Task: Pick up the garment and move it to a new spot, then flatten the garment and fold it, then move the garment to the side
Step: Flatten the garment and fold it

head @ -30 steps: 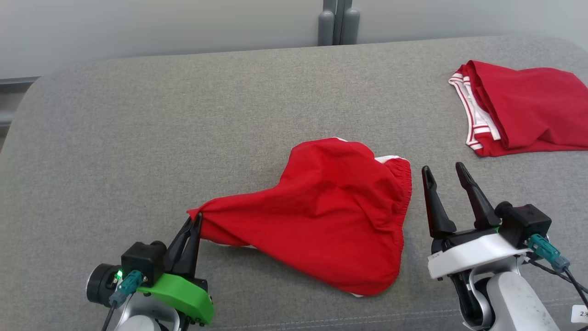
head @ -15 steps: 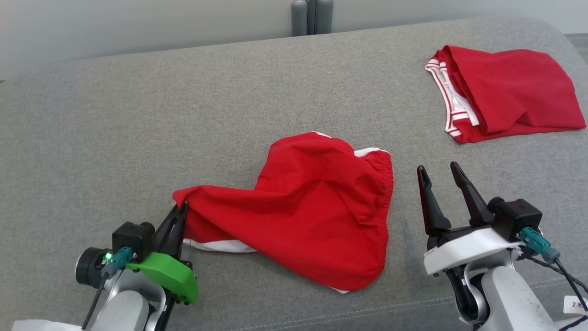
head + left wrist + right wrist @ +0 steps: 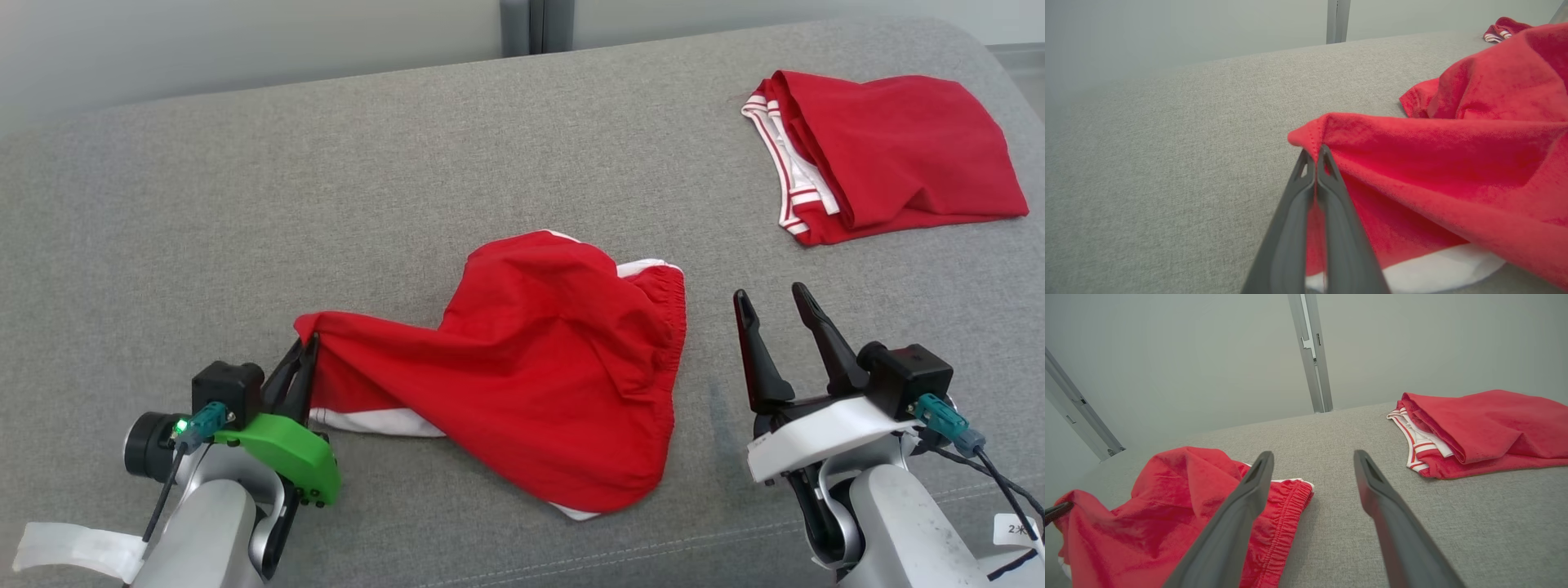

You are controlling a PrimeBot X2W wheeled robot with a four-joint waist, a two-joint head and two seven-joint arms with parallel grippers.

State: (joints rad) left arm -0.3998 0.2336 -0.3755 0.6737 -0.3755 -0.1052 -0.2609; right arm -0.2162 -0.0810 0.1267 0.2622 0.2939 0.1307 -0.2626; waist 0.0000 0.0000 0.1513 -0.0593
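Observation:
A crumpled pair of red shorts (image 3: 555,367) with white trim and an elastic waistband lies in the middle of the grey cushion (image 3: 326,204). My left gripper (image 3: 308,347) is shut on the garment's left corner, which is stretched out toward it; in the left wrist view the fingers (image 3: 1331,204) pinch the red hem (image 3: 1310,136). My right gripper (image 3: 769,298) stands open to the right of the waistband, apart from the cloth, with nothing between its fingers (image 3: 1241,510). The waistband (image 3: 1286,514) lies just left of that gripper in the right wrist view.
A second red garment with white striped trim (image 3: 882,155) lies folded at the far right of the cushion, also in the right wrist view (image 3: 1478,428). A grey wall and a vertical metal post (image 3: 535,24) stand behind the cushion. Bare cushion spreads to the left and far side.
The head camera has shifted, so the whole picture slid left and up. My left gripper has pulled the garment's corner toward the far side, baring white trim beneath it. The right gripper stays open.

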